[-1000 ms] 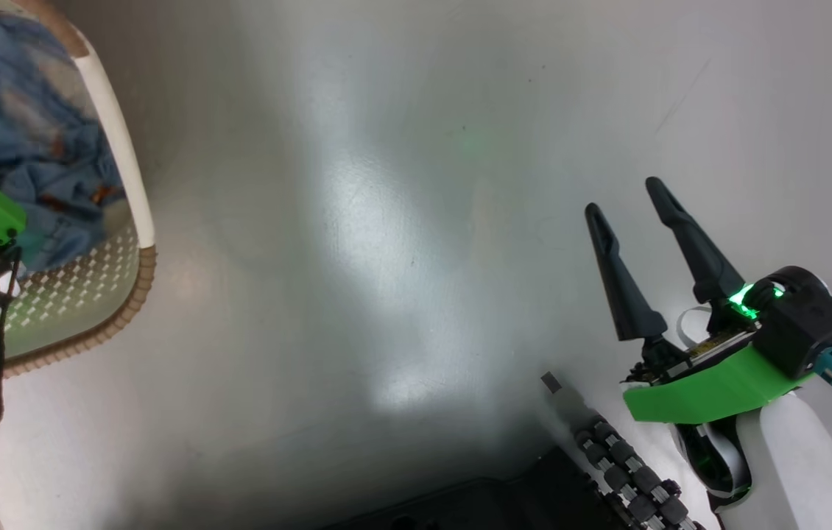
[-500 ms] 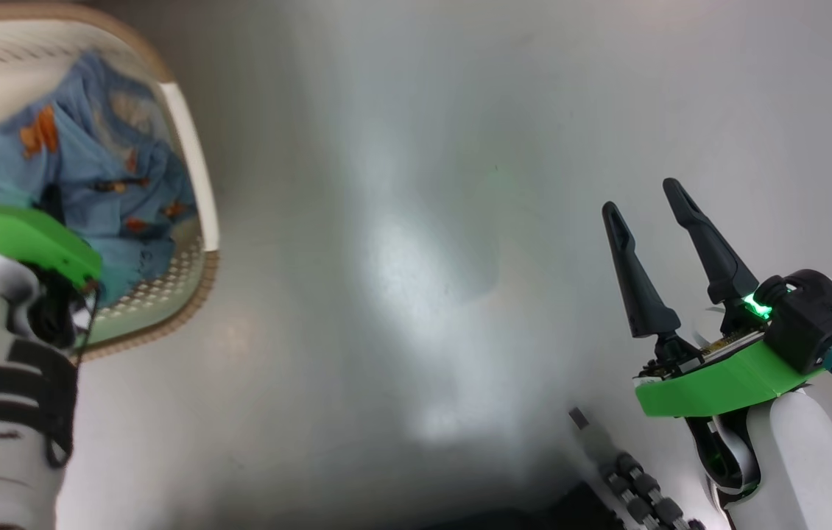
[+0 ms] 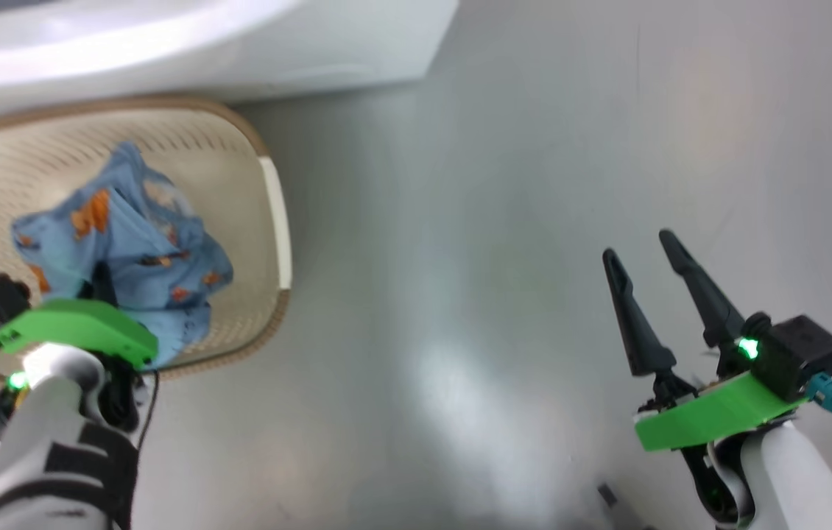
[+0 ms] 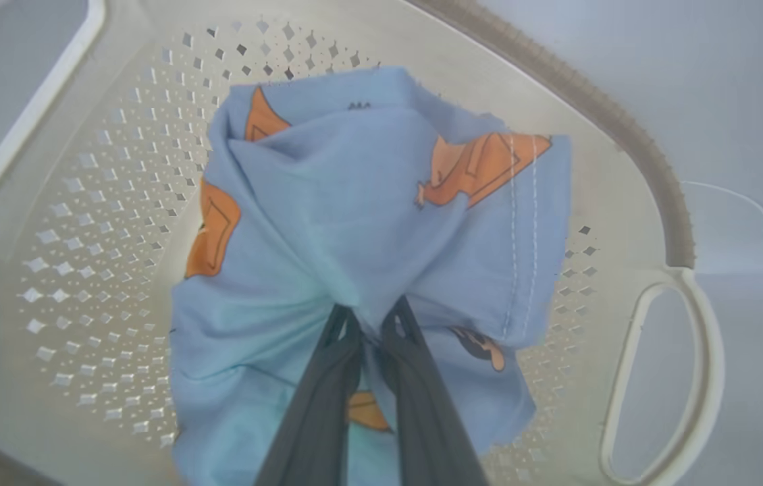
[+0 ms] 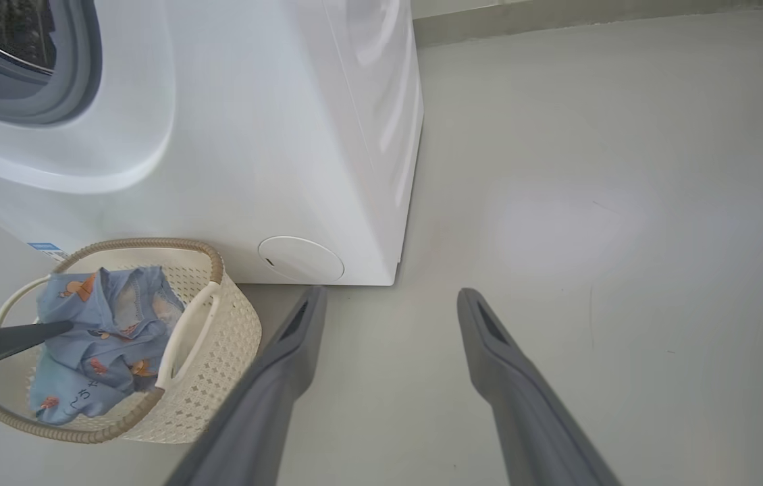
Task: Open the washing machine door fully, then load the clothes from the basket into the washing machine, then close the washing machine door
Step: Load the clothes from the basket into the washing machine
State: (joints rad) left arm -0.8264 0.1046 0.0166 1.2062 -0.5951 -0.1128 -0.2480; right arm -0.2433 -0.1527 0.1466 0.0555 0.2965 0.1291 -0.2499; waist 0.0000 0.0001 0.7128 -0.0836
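The cream basket [image 3: 219, 151] stands on the floor against the white washing machine [image 3: 166, 44]. Over it hang the clothes [image 3: 143, 250], light-blue fabric with orange figures. My left gripper [image 4: 369, 312] is raised over the basket [image 4: 84, 223], shut on a bunched fold of the clothes [image 4: 368, 202]. The right wrist view shows it [image 5: 61, 329] reaching in from the left over the clothes [image 5: 111, 324]. My right gripper [image 3: 638, 248] hangs open above bare floor, well to the right of the basket [image 5: 219, 364]. The washing machine door is out of view; the drum opening [image 5: 10, 40] stands uncovered.
Grey glossy floor [image 3: 475, 221] stretches to the right of the washing machine [image 5: 253, 135] and the basket. A round service flap [image 5: 300, 259] sits low on the washer's front, with a blue label [image 5: 42, 247] left of it. A skirting edge [image 5: 557, 20] runs along the back.
The head camera has swung, bringing the whole basket and the washer's base into the picture. My left gripper has risen, lifting the clothes. The right gripper stays open.
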